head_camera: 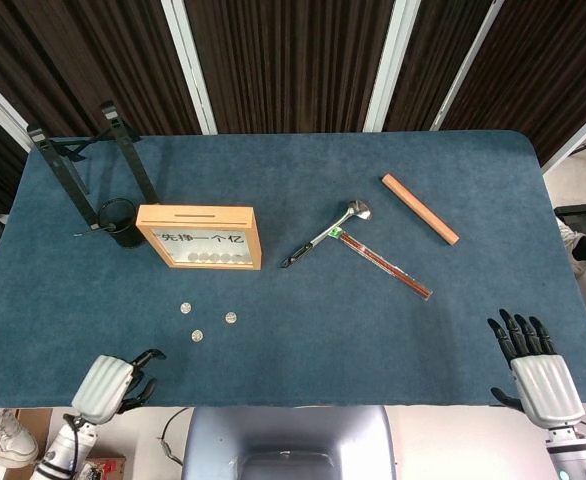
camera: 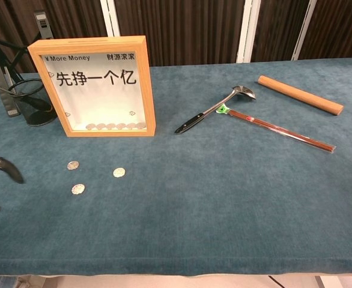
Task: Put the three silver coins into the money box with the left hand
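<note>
Left hand [head_camera: 113,385] at table edge [head_camera: 273,403]

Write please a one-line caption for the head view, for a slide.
Left hand at the table edge near three silver coins before the wooden money box.

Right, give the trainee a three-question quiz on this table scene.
1. True or false: all three coins lie on the table, outside the money box.
2. Which hand is nearer the coins: A) left hand B) right hand?
3. Fill in: the slot is in the box's ___ edge.

Key: 1 true; 2 A; 3 top.
</note>
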Available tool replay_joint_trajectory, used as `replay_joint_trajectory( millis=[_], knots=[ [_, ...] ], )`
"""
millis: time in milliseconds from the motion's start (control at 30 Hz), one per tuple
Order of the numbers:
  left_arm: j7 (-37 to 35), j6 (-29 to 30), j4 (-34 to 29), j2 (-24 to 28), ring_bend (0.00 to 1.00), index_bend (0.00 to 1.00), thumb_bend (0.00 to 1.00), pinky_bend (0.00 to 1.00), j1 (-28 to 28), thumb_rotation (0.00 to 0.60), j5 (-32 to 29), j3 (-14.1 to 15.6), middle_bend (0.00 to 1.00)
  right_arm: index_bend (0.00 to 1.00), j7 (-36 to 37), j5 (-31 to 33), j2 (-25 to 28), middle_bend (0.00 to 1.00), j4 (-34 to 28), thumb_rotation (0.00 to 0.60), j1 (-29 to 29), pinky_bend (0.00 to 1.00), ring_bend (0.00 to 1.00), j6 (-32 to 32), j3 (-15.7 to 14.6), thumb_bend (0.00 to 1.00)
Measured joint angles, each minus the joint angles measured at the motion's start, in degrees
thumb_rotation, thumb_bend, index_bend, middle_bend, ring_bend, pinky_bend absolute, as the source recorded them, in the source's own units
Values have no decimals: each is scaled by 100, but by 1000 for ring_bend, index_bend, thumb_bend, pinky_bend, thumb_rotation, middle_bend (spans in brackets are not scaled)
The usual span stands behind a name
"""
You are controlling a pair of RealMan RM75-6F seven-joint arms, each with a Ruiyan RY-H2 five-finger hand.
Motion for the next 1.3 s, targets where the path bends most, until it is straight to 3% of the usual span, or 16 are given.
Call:
replay_joint_trajectory(
  millis=[367,733,1300],
  knots=[
    [1084,-664,286,-976,1000,384,395,1000,-322,600,-954,-518,1000,0,88,22,37,0,-1,600,21,0,0,-15,20,151],
    [1629,-877,710,-1566,1000,398,384,1000,-538,600,-1381,-731,1000,0,91,6,40,0,-7,600,23,0,0,-14,9,151],
    [1981,-990,1247,-2010,1000,406,398,1000,-762,600,-1776,-894,1000,0,153,38,82,0,-4,600,-18,0,0,54,19,151]
  ],
)
